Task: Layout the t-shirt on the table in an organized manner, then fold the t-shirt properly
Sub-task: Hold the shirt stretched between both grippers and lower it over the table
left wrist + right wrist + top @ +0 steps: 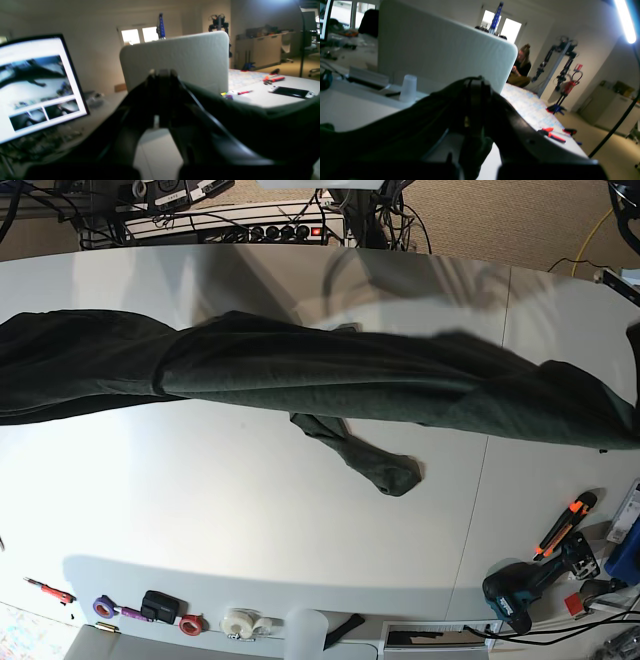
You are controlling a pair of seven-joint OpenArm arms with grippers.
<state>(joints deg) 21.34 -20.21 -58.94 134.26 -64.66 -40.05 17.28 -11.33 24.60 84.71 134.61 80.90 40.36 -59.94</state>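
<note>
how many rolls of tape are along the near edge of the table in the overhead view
3, in the base view: a purple roll, a red roll beside a small black box, and a white roll. More may be hidden.

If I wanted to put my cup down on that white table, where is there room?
The widest bare patch of the table lies between the stretched t-shirt and the tape rolls along the edge. A narrower strip stays free beyond the shirt. The corner with the drill and cutters is crowded.

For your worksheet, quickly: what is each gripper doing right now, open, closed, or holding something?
Left gripper: closed on the t-shirt.
Right gripper: closed on the t-shirt, too.
</note>
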